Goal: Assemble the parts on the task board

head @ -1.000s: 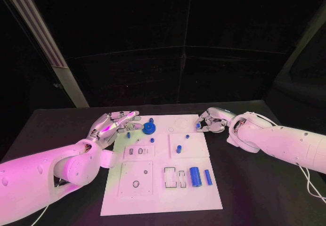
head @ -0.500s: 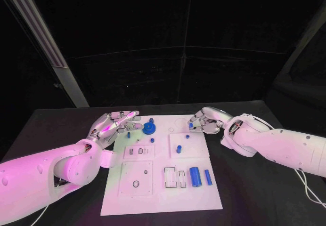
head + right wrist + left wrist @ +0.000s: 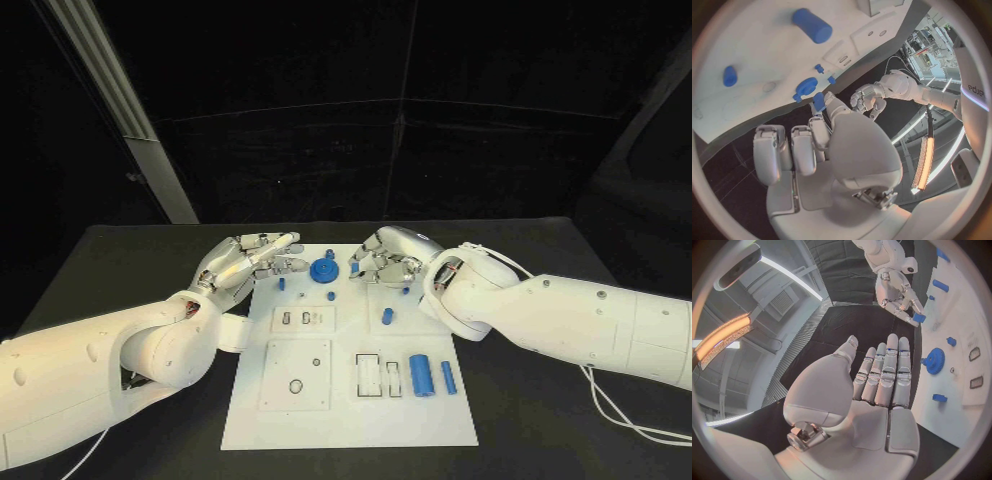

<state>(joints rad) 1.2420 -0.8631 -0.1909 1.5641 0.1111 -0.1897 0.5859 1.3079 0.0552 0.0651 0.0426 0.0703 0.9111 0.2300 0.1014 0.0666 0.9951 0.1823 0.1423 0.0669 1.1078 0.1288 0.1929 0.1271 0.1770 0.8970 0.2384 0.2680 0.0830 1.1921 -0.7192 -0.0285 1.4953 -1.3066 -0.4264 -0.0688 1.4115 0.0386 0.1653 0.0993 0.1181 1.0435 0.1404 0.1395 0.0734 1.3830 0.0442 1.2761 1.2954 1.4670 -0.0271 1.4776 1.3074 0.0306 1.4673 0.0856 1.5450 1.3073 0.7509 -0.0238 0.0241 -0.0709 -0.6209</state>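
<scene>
The white task board (image 3: 346,420) lies in the middle of the black table. My right hand (image 3: 384,258) hovers over the board's far edge, just right of the blue gear (image 3: 325,270), and pinches a small blue part (image 3: 918,318) at its fingertips (image 3: 819,101). My left hand (image 3: 245,260) is held at the board's far left corner with fingers straight and together, holding nothing. On the board lie a thick blue cylinder (image 3: 420,374), a thinner blue pin (image 3: 447,376), a blue peg (image 3: 387,317) and a short blue peg (image 3: 329,296).
Empty rectangular slots (image 3: 378,376) sit left of the cylinder, with a square plate with a hole (image 3: 296,385) and two small slots (image 3: 299,320) on the board's left half. Black table (image 3: 101,270) surrounds the board.
My right hand has moved left along the board's far edge, from the far right corner to beside the blue gear, still pinching the small blue part. The left hand has stayed put.
</scene>
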